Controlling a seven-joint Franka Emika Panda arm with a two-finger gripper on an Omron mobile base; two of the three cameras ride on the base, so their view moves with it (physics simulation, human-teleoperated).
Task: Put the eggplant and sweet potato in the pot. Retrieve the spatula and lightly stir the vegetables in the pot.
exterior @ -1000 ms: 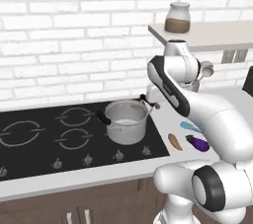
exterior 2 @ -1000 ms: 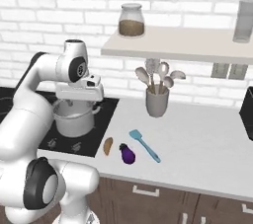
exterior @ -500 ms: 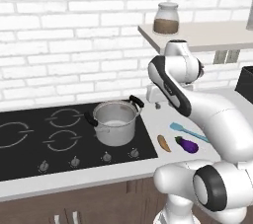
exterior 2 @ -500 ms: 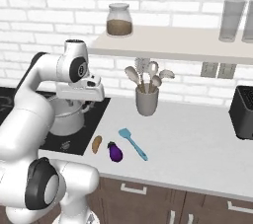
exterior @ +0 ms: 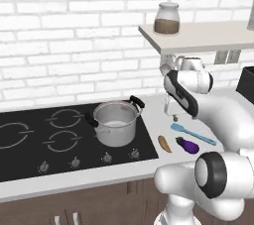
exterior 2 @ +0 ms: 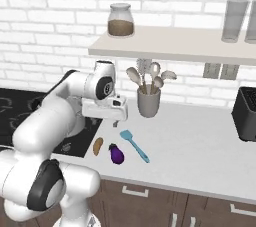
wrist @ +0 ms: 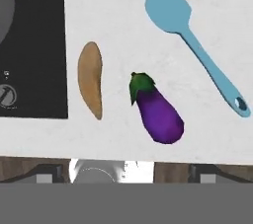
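Directly below the gripper, on the white counter, lies the eggplant, its long axis slanting from stem to rounded end. The sweet potato lies just beside it, toward the stove; the spatula lies on its other side. The fingers are apart. The pot is empty.

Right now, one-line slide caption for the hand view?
Sweet potato, eggplant and teal spatula lie apart on the white counter beside the cooktop.
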